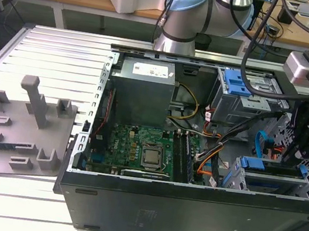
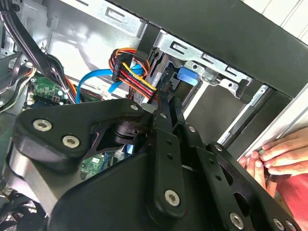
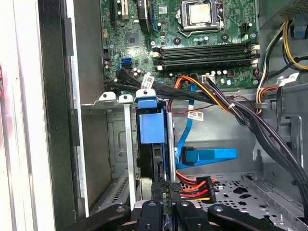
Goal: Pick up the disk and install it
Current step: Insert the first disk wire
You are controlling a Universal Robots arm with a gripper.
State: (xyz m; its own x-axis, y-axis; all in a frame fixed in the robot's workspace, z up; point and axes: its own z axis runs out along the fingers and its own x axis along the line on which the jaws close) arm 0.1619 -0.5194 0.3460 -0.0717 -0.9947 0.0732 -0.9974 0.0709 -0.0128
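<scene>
Seating: disk point(image 3: 150, 129) stood in cage point(image 3: 115, 144).
Fingers point(image 2: 163, 115): clenched together at its edge.
Risk: skewed push could jam it.

Cable bundle point(image 3: 240, 113) close beside the slotted disk point(image 3: 150, 127)

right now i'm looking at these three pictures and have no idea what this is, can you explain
A robot arm works inside an open computer case lying on a slotted metal table. The exterior view is taken from off the arm; at the exterior view's left lies a grey moulded tray. Both wrist views come from cameras riding on the arm, looking past its black gripper into the case. The gripper is at the end of the blue-railed disk, standing in a metal drive bay. Whether it grips the disk, I cannot tell. A person's hand is beside the case.
</scene>
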